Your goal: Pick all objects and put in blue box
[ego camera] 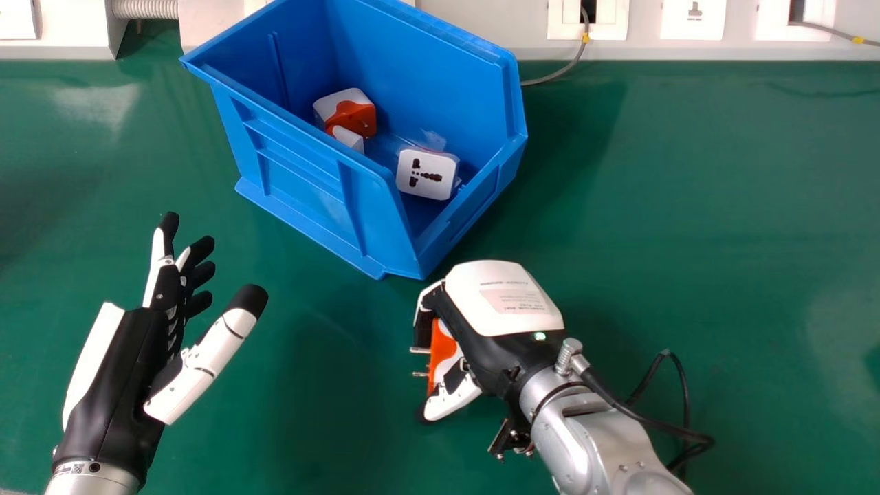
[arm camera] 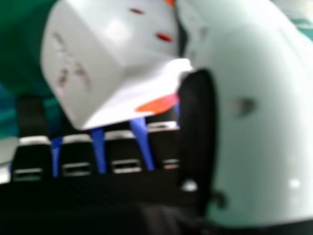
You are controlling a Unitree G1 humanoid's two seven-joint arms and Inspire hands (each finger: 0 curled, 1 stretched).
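Note:
My right hand (ego camera: 505, 330) is curled round an orange and white adapter (ego camera: 440, 354), just in front of the blue box's near corner; the adapter's metal pins point left. In the right hand view the adapter (arm camera: 98, 63) lies between the fingers and thumb of my right hand (arm camera: 264, 117). The blue box (ego camera: 302, 179) stands at the back centre. Inside it are an orange and white adapter (ego camera: 354, 118) and a white adapter (ego camera: 426, 173) with its socket face up. My left hand (ego camera: 120, 385) is at the left, fingers straight, holding nothing.
A green table (ego camera: 722, 240) extends around the box. Along its back edge runs a white panel (ego camera: 481, 34) with sockets, and a grey cable (ego camera: 560, 71) hangs behind the box. A black cable (ego camera: 660, 426) loops beside my right forearm.

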